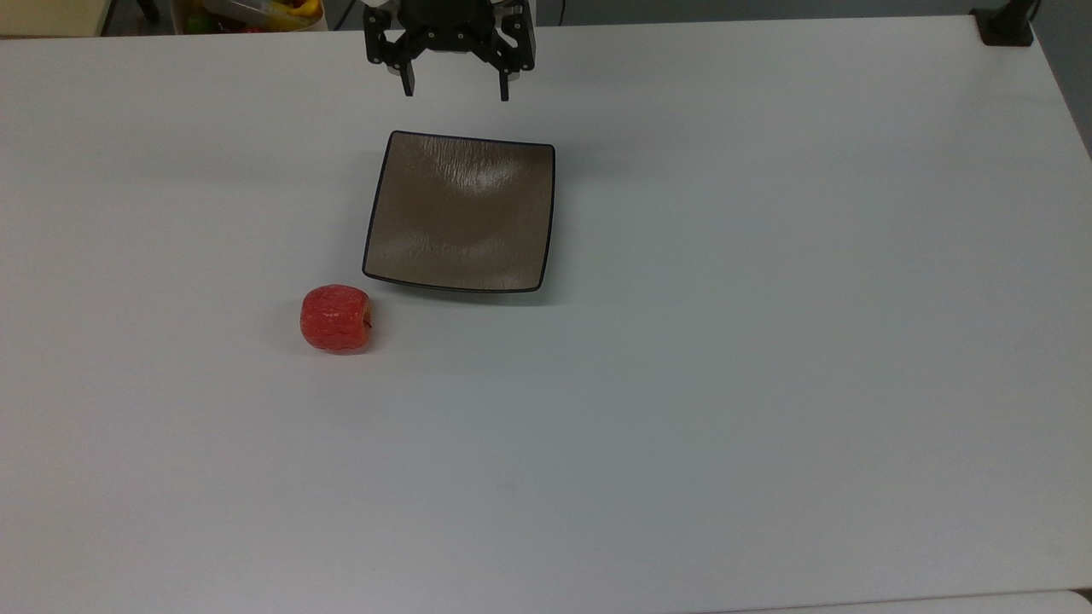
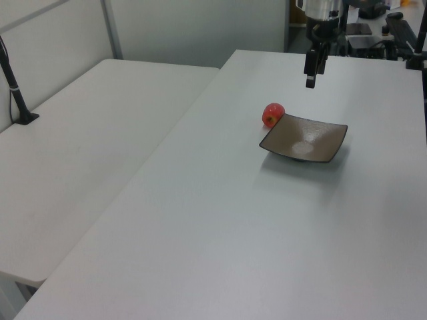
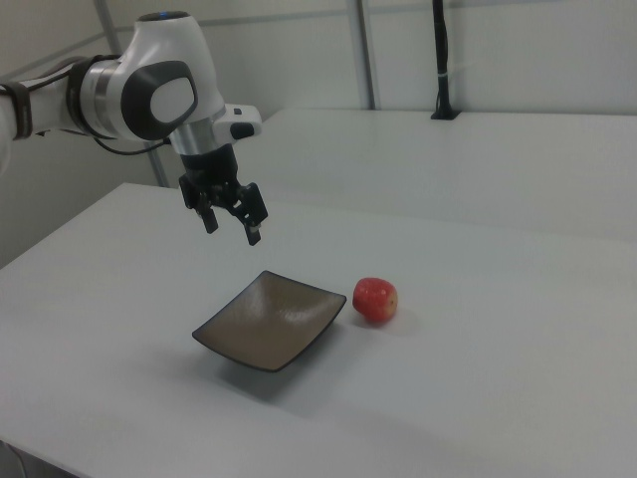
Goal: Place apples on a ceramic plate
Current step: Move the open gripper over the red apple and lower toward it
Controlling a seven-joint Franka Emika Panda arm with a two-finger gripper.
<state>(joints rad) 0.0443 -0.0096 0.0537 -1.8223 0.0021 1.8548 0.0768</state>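
Observation:
A small red apple (image 1: 336, 318) with pale streaks lies on the white table, just off the near-left corner of the plate in the top view; the right view shows the apple (image 3: 375, 300) to the plate's right. The square brown-grey ceramic plate (image 1: 461, 212) with a thin black rim is bare; I also see the plate (image 3: 267, 321) in the right view and the plate (image 2: 304, 137) in the left view, with the apple (image 2: 273, 114) behind its far-left corner. My gripper (image 1: 455, 91) hangs open and holds nothing, above the table beyond the plate's far edge; it is the gripper (image 3: 231, 226) in the right view.
The white table (image 1: 768, 341) spreads wide around the plate. A black post base (image 1: 1005, 27) stands at the top view's far right corner. A bin with colourful items (image 1: 256, 13) sits past the far edge. A second white table (image 2: 80, 147) adjoins in the left view.

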